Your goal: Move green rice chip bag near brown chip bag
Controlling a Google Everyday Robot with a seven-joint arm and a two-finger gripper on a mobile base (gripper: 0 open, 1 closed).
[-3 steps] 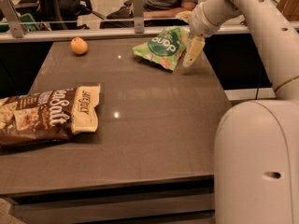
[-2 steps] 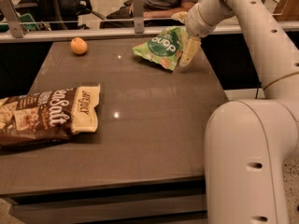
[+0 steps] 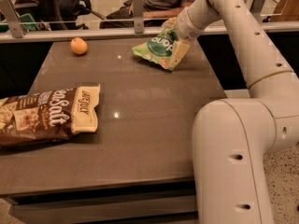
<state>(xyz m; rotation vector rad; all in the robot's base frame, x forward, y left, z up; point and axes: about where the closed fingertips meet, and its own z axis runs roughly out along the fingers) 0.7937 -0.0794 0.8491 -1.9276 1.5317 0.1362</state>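
The green rice chip bag (image 3: 156, 49) lies at the far right of the dark table, its right end raised. My gripper (image 3: 174, 50) comes in from the upper right and is closing around that right end. One cream finger (image 3: 180, 54) shows in front of the bag; the other is hidden behind it. The brown chip bag (image 3: 44, 115) with white "Sea Salt" lettering and a cream end lies flat at the near left of the table, far from the green bag.
An orange (image 3: 79, 45) sits at the far left of the table (image 3: 149, 120). A metal rail with posts (image 3: 137, 6) runs along the far edge, with people seated behind it. My arm's large white body (image 3: 233, 157) stands at the table's right side.
My arm has shifted slightly left and closer in the view. The green bag stays in about the same place on the table. The brown bag and the orange have not moved.
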